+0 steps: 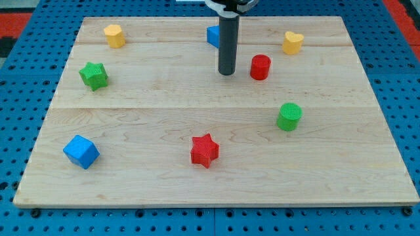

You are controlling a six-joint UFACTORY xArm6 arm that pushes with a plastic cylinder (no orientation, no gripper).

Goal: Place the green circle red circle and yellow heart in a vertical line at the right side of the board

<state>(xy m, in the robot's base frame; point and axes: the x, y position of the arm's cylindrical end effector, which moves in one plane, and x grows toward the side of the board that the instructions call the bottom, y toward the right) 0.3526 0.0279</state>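
The red circle (260, 67) stands at the upper middle-right of the wooden board (144, 190). The green circle (289, 116) lies below it and a little further right. The yellow heart (293, 42) lies near the view's top right. My tip (227, 73) rests on the board just left of the red circle, with a small gap between them. The rod hides part of a blue block (212, 35) behind it, whose shape I cannot make out.
A yellow block (114, 35) sits at the top left, a green star (94, 75) below it, a blue cube (81, 151) at the bottom left and a red star (205, 150) at the bottom middle. Blue pegboard surrounds the board.
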